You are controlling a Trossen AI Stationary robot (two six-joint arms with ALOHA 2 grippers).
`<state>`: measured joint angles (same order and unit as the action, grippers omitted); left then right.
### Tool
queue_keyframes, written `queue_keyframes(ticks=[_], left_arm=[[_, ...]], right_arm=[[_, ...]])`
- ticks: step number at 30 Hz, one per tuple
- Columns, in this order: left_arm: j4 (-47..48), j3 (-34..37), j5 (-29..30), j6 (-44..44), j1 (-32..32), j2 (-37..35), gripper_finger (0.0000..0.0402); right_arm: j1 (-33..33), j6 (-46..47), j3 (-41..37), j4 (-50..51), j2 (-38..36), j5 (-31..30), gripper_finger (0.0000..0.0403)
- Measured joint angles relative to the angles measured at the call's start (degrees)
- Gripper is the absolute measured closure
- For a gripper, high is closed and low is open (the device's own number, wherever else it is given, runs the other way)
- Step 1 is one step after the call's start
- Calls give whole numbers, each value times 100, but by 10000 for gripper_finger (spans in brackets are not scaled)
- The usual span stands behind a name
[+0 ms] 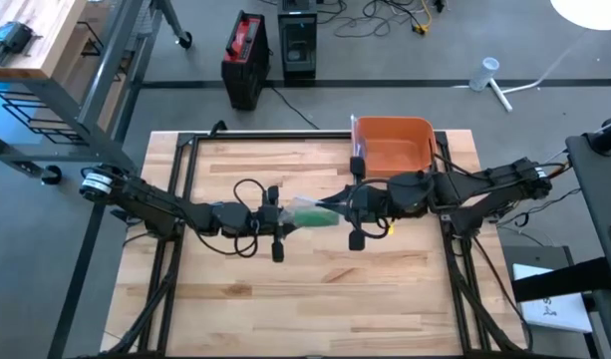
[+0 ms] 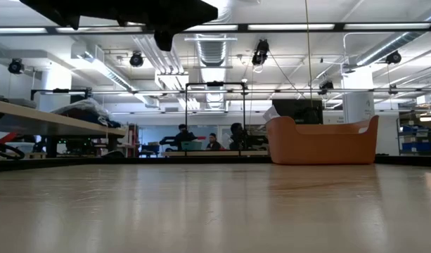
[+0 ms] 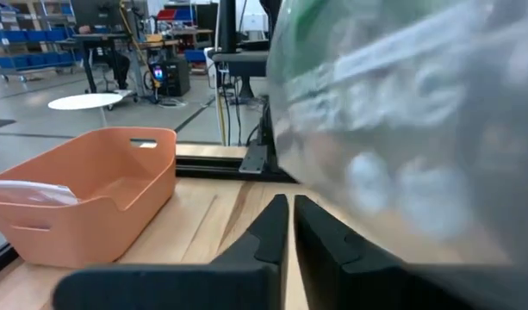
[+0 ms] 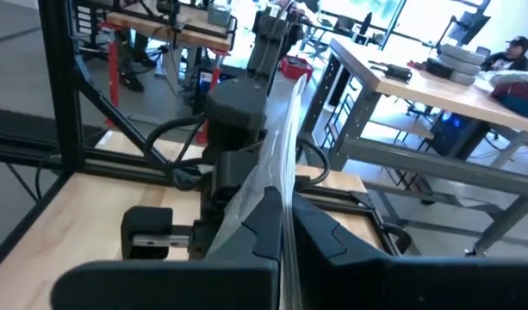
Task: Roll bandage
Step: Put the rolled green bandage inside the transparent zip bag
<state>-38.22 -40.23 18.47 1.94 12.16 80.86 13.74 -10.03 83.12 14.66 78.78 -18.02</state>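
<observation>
Both grippers meet above table [image 1: 315, 289] centre: we see left gripper [image 1: 282, 216] and right gripper [image 1: 347, 210] facing each other, clear packet [image 1: 315, 213] stretched between them. Packet's long axis runs left-right, along line joining the two. Right gripper clamped on packet edge, film running between its fingers [image 4: 272, 220]. Left fingers [image 3: 272, 228] closed; packet looms just beside them, grip itself not clear. Orange bin [image 1: 395, 145] sits behind right gripper.

A robotics lab or workshop: exposed ceiling ducts [image 2: 214, 49], workbenches [image 4: 436, 90], blue storage bins [image 3: 22, 62], people [image 2: 183, 135] seated at far desks.
</observation>
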Motion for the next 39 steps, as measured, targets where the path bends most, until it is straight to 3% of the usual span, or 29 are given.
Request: queue_keyframes(ticks=[4, 9, 15, 18, 21, 26, 36, 39], left_arm=[[-124, 0, -1, 8, 4, 0, 350], [-354, 0, -1, 17, 4, 0, 267], [-1445, 22, -281, -535, 4, -2, 167], [-1890, 20, -630, -687, 3, -2, 137], [-1991, 13, -597, -716, 1, -4, 129], [-1988, 13, -555, -710, -4, -4, 171], [-2112, 17, -557, -703, 4, -20, 375], [-2203, 17, -557, -574, 4, -25, 391]], right_arm=[[-2, 15, 1, 43, 20, -1, 401], [-28, -6, 1, -177, 10, -20, 401], [-28, -64, 1, -524, -36, -79, 401], [-28, -140, 1, -669, -41, -211, 401], [-28, -208, 1, -791, -52, -216, 401], [-28, -268, 1, -796, -85, -216, 401], [-28, -252, 1, -533, -189, -216, 401], [-28, -156, 1, -198, -196, -216, 401]])
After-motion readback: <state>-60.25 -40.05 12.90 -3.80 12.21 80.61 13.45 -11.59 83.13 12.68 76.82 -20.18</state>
